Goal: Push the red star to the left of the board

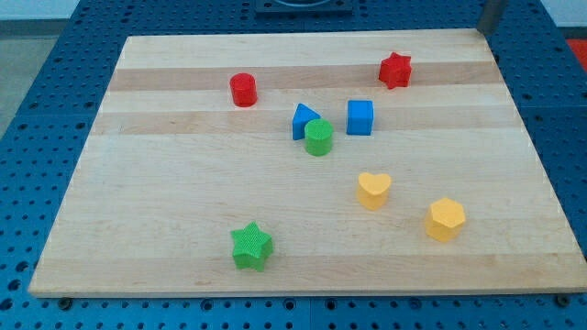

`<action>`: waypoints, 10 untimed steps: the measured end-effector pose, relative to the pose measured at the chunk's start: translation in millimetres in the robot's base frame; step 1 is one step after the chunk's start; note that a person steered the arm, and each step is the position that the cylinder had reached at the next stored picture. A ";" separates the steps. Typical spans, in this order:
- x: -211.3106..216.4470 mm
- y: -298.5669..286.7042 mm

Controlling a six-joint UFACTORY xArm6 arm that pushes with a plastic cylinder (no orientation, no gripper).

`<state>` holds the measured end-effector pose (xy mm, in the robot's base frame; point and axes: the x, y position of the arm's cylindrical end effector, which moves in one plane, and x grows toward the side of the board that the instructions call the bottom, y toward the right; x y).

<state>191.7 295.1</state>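
Observation:
The red star (395, 70) lies near the board's top right. My tip (484, 30) shows at the view's top right, just by the board's top right corner, up and to the right of the red star and apart from it. Only the lower end of the rod is in view. A red cylinder (243, 90) stands at the upper left of the middle.
A blue triangle (304, 120), a green cylinder (318, 137) touching it, and a blue cube (360, 117) sit mid-board. A yellow heart (373, 191) and a yellow hexagon (446, 219) lie lower right. A green star (251, 247) lies near the wooden board's (138, 202) bottom edge.

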 end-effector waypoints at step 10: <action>113.8 -293.3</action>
<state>305.5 1.9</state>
